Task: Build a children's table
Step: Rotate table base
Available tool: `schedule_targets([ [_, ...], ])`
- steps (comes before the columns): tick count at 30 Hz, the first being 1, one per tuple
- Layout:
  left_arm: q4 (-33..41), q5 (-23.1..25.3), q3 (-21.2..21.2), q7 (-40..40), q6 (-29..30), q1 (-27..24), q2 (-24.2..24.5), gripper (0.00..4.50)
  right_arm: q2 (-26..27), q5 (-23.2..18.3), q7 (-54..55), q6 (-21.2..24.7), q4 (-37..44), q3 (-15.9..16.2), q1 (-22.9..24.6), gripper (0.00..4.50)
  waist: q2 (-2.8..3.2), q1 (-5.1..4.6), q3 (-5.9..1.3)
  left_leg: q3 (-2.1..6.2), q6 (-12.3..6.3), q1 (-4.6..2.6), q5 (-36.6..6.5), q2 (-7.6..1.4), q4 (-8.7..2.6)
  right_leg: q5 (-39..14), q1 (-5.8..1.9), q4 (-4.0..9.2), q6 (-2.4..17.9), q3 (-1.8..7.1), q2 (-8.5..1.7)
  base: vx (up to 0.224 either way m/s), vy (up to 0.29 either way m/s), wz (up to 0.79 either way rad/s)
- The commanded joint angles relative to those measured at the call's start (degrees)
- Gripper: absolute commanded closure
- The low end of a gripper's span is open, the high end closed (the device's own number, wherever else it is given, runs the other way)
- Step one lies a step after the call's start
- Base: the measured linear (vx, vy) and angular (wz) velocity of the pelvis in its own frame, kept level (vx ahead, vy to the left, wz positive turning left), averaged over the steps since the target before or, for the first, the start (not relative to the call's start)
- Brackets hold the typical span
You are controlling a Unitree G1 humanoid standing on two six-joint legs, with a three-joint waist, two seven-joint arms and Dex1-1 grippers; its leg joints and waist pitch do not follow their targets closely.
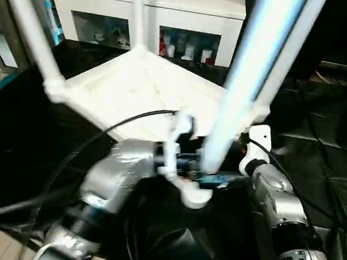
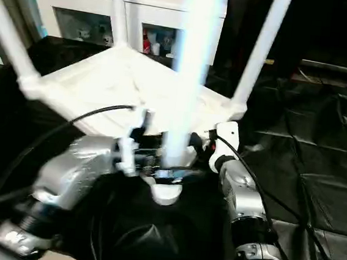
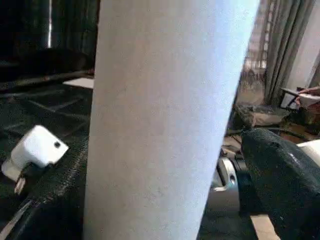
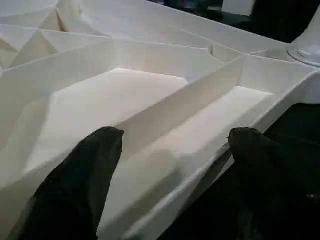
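Table: the children's table (image 1: 141,87) lies upside down on the black-covered work table (image 1: 17,152), ribbed underside up, so the corner sockets face me and the legs can go in from above.
Far-left leg (image 1: 29,27): stands in its corner socket at the left edge of the top, leaning up and out.
Back leg (image 1: 137,13): rises from the far corner, in front of a white cabinet (image 1: 191,9).
My left gripper (image 1: 190,165): I reach across in front of myself to the near leg (image 1: 243,81); my black fingers (image 3: 280,175) stand wide on either side of the tube, and I judge this a loose bracket to steady or guide it rather than a firm clamp, though blur leaves contact unsure.
Near corner socket (image 1: 196,197): the near leg's foot sits in it, at the table's closest corner, just below my left gripper.
My right gripper (image 4: 170,150): about half open, fingers (image 4: 75,185) apart over the table's rim, one above a ribbed cell and one off the edge over black cloth; holding nothing, probably placed to brace the top.
Right leg (image 1: 286,48): stands behind the near leg.
Head views add: the whole layout, four legs up.
Left wrist adds: the tube between my fingers, close.
Right wrist adds: the ribs and rim under my fingers.
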State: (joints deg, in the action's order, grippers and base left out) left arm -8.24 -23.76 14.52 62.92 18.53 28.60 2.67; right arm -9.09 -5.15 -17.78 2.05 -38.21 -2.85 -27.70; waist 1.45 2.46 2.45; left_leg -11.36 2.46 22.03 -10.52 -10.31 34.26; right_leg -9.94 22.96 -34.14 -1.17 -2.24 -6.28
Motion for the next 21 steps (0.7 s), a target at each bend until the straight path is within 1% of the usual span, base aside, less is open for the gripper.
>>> schedule_targets([
  [1, -1.0, 1.3, 0.6, -0.8, -1.7, 1.6, -0.6, 0.04, -0.5, -0.3, 3.0, -1.8, -1.9, -1.7, -1.0, 0.71, 0.16, 0.27, -3.82, 0.77, -2.49, -1.12, -11.1, -1.97, -4.08, -6.0, -2.83, 3.28, 15.4, 1.17, -1.47, 0.000, 0.000, 0.00],
  [2, -1.6, 1.7, 0.7, -0.8, -2.2, 1.6, -0.3, 0.04, -1.6, -0.3, 6.3, -3.3, -3.0, -3.6, -1.4, 0.71, 0.35, 0.31, -3.77, 0.81, -2.23, -1.20, -11.4, -1.99, -4.13, -6.6, -2.74, 3.33, 15.4, 1.15, -1.42, 0.000, 0.000, 0.00],
  [3, -1.9, 1.9, 0.7, -0.6, -2.4, 1.5, 0.1, 0.04, -2.3, -0.3, 8.5, -4.1, -3.8, -4.9, -1.7, 0.71, 0.09, 0.25, -3.77, 0.72, -2.19, -1.20, -12.0, -1.94, -4.08, -7.1, -2.81, 3.34, 15.3, 1.12, -1.31, 0.000, 0.000, 0.00],
  [4, -1.8, 2.0, 0.7, -0.4, -2.6, 1.3, 0.6, 0.04, -3.1, 0.1, 9.5, -4.1, -4.5, -5.2, -1.7, 0.71, 0.04, 0.29, -3.75, 0.68, -2.28, -1.25, -11.8, -1.90, -4.06, -7.3, -2.73, 3.43, 15.2, 1.13, -1.31, 0.000, 0.000, 0.00],
  [5, -1.7, 2.0, 0.7, -0.1, -2.9, 1.2, 0.9, 0.04, -3.7, 0.8, 10.2, -4.1, -5.5, -5.1, -1.8, 0.71, 0.25, 0.34, -3.75, 0.64, -2.49, -1.26, -11.8, -1.84, -4.04, -8.1, -2.70, 3.44, 15.0, 1.09, -1.23, 0.000, 0.000, 0.00],
  [6, -1.7, 2.0, 0.7, 0.0, -2.9, 1.1, 1.0, 0.04, -4.0, 1.1, 10.4, -4.1, -5.9, -5.0, -1.9, 0.71, 0.33, 0.60, -3.76, 0.62, -2.43, -1.28, -11.7, -1.82, -3.94, -8.6, -2.71, 3.48, 14.7, 1.07, -1.26, 0.000, 0.000, 0.00],
  [7, -1.6, 1.9, 0.7, 0.2, -3.1, 0.9, 1.2, 0.04, -4.5, 1.9, 10.5, -4.0, -7.0, -4.5, -2.0, 0.71, 0.40, 0.63, -3.75, 0.58, -2.45, -1.23, -11.7, -1.78, -3.96, -8.7, -2.71, 3.49, 14.6, 1.08, -1.24, 0.000, 0.000, 0.00],
  [9, -1.2, 1.8, 0.7, 0.6, -3.1, 0.5, 1.8, 0.04, -5.0, 2.9, 11.1, -3.8, -8.5, -3.8, -2.2, 0.71, 0.36, 0.60, -3.81, 0.61, -2.51, -0.97, -11.0, -1.68, -3.90, -8.2, -2.81, 3.40, 14.6, 0.98, -1.23, 0.000, 0.000, 0.00],
  [10, -1.0, 1.8, 0.8, 0.9, -3.2, 0.3, 2.1, 0.04, -5.2, 3.3, 11.0, -3.7, -9.6, -3.6, -2.4, 0.71, 0.18, 0.54, -3.83, 0.60, -2.66, -0.90, -10.9, -1.68, -3.86, -8.1, -2.84, 3.39, 14.6, 0.99, -1.26, 0.000, 0.000, 0.00],
  [11, -0.8, 1.8, 0.8, 1.1, -3.2, 0.1, 2.4, 0.04, -5.2, 3.3, 10.7, -3.6, -10.4, -3.4, -2.7, 0.71, 0.26, 0.60, -3.89, 0.64, -2.77, -0.89, -10.6, -1.68, -3.84, -7.9, -2.89, 3.30, 14.7, 0.97, -1.32, 0.000, 0.000, 0.00],
  [12, -0.5, 1.8, 0.8, 1.5, -3.2, -0.3, 2.8, 0.04, -5.1, 3.3, 9.9, -3.3, -11.6, -3.1, -3.2, 0.71, 0.18, 0.33, -3.97, 0.69, -3.44, -0.74, -10.2, -1.69, -3.76, -6.9, -2.97, 3.15, 15.1, 0.92, -1.33, 0.000, 0.000, 0.00],
  [14, -0.2, 1.8, 0.8, 1.8, -3.3, -0.6, 3.1, 0.04, -4.8, 3.1, 8.8, -3.3, -12.9, -2.8, -3.7, 0.71, 0.29, 0.12, -3.90, 0.63, -3.98, -0.79, -10.5, -1.77, -3.77, -7.1, -2.87, 3.28, 15.6, 0.92, -1.36, 0.000, 0.000, 0.00],
  [15, 0.2, 1.6, 0.9, 2.0, -3.3, -1.0, 3.4, 0.04, -4.1, 1.9, 5.7, -3.9, -14.5, -2.8, -4.7, 0.71, -0.43, -0.21, -3.84, 0.63, -4.32, -0.62, -10.8, -1.79, -3.83, -7.5, -2.99, 3.30, 15.8, 0.86, -1.29, 0.000, 0.000, 0.00],
  [16, 0.5, 1.3, 1.2, 2.2, -3.1, -1.2, 3.7, 0.04, -3.6, 1.0, 2.9, -4.7, -15.2, -2.7, -5.3, 0.71, -0.12, -0.26, -3.87, 0.67, -4.82, -0.67, -11.4, -1.86, -3.78, -8.3, -2.95, 3.20, 16.2, 0.85, -1.49, 0.000, 0.000, 0.00],
  [17, 0.5, 1.3, 1.2, 2.2, -3.1, -1.2, 3.7, 0.04, -3.6, 1.0, 2.9, -4.7, -15.2, -2.7, -5.3, 0.71, -0.12, -0.26, -3.87, 0.67, -4.82, -0.67, -11.4, -1.86, -3.78, -8.3, -2.95, 3.20, 16.2, 0.85, -1.49, 0.000, 0.000, 0.00],
  [18, 1.1, 0.9, 1.5, 2.5, -2.9, -1.4, 4.0, 0.04, -2.8, -0.3, -1.9, -5.6, -15.8, -2.5, -6.0, 0.71, 0.08, -0.29, -3.86, 0.56, -5.13, -0.85, -11.9, -2.04, -3.72, -8.9, -2.76, 3.28, 16.3, 0.90, -1.48, 0.000, 0.000, 0.00],
  [19, 1.2, 0.8, 1.7, 2.6, -2.8, -1.4, 4.0, 0.04, -2.6, -0.7, -3.7, -5.9, -15.9, -2.4, -6.3, 0.71, -0.13, -0.20, -3.76, 0.60, -5.21, -0.68, -11.2, -2.13, -3.81, -8.4, -2.89, 3.23, 16.5, 0.85, -1.41, 0.000, 0.000, 0.00],
  [20, 1.2, 0.8, 1.7, 2.6, -2.8, -1.4, 4.0, 0.04, -2.6, -0.7, -3.7, -5.9, -15.9, -2.4, -6.3, 0.71, -0.04, -0.18, -3.76, 0.62, -5.23, -0.64, -10.8, -2.11, -3.82, -8.2, -2.91, 3.13, 16.6, 0.84, -1.38, 0.000, 0.000, 0.00],
  [21, 1.4, 0.6, 2.0, 3.0, -2.6, -1.5, 3.9, 0.04, -2.4, -1.2, -6.8, -6.7, -16.1, -2.2, -6.8, 0.71, 0.02, -0.17, -3.76, 0.62, -5.27, -0.67, -10.5, -2.18, -3.83, -7.9, -2.91, 3.07, 16.7, 0.84, -1.37, 0.000, 0.000, 0.00],
])
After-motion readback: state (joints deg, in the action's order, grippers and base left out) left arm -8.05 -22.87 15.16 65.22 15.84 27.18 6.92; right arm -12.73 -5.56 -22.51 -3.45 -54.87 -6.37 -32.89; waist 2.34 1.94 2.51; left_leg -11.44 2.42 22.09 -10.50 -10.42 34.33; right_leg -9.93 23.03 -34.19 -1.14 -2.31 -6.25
